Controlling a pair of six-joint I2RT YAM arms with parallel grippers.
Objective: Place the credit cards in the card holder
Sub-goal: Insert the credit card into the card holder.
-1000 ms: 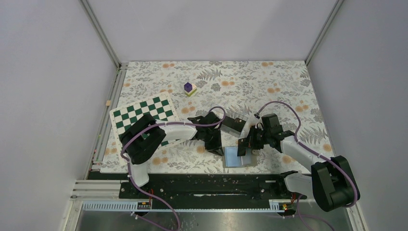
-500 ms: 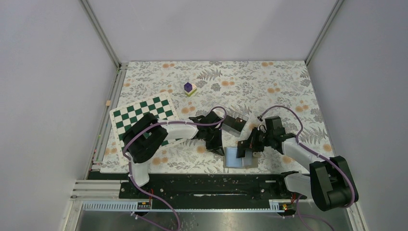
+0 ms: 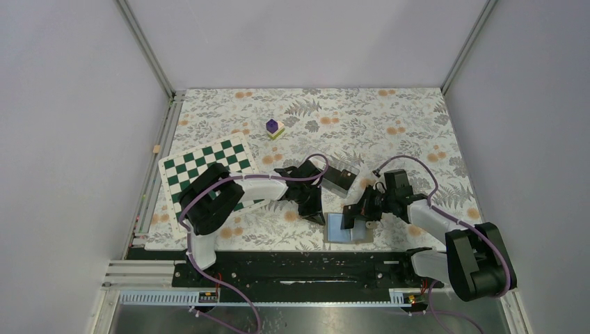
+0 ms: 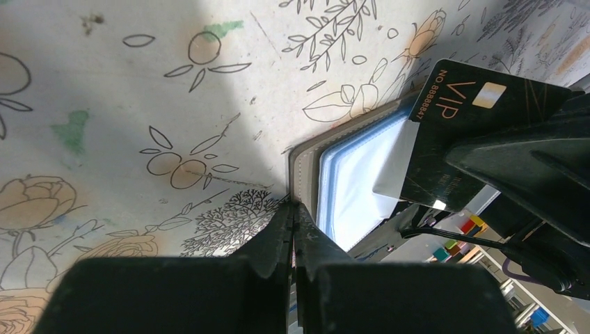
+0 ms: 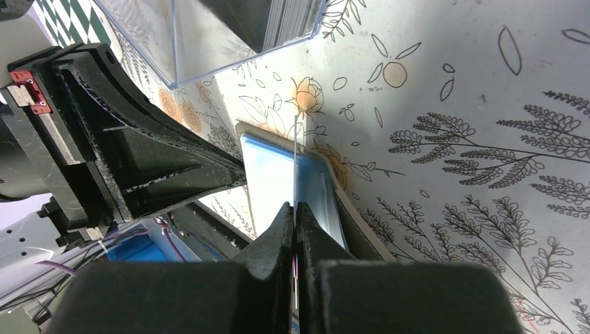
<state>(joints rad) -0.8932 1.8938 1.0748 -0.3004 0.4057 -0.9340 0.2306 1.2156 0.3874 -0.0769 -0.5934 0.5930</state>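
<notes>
right claw (image 5: pixel 294 209): clamped on VIP card (image 4: pixel 480 118), edge-on.
card holder (image 4: pixel 306 163): open, just ahead of that claw's tips.
left claw (image 4: pixel 293 209): closed, tips at its corner.
handling: card looks stiff, light, slick; you grip its trailing edge.

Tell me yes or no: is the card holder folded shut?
No, the card holder lies open on the table, its pale blue inside facing up beside the black card.
</notes>
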